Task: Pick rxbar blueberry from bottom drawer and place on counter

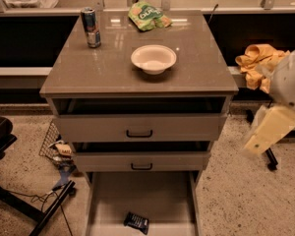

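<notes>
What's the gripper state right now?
Gripper: at the right edge of view, open or shut cannot be told. Not holding the rxbar, which lies in the bottom drawer.

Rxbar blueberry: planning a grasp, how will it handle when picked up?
The rxbar blueberry looks small and flat, so probably light, fairly stiff. Lying flat on the bottom drawer floor, it may slide when nudged. The end effector hangs beside the cabinet, at the picture's right.
</notes>
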